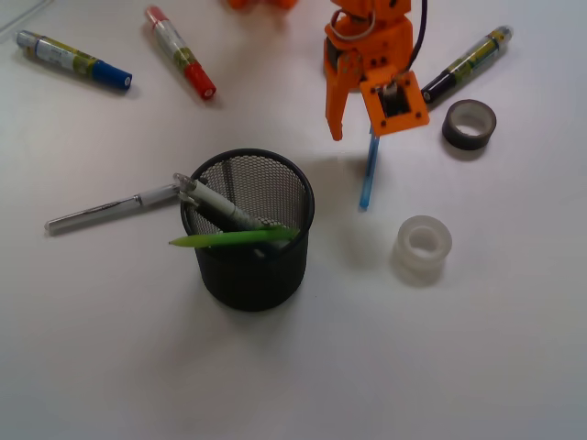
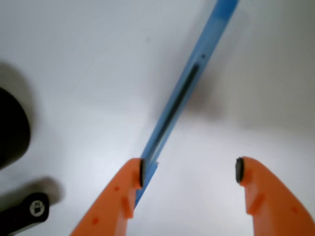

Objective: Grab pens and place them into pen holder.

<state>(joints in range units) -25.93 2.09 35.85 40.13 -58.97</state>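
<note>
A slim, translucent light blue pen [image 1: 369,176] lies on the white table [image 1: 495,367], right of the black mesh pen holder [image 1: 252,234]. The orange gripper [image 2: 189,172] hangs over its far end, jaws half open, one fingertip [image 2: 135,174] touching the pen, nothing clamped.

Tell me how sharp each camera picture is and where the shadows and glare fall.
Front view: fairly sharp, soft even light; the mesh pen holder casts only a faint shadow, and the white table looks slightly washed out. Wrist view: blurry throughout; the light blue pen and the open hand have soft edges, a hazy grey shadow lies right of the pen, and a bright glare patch sits mid-table.
</note>
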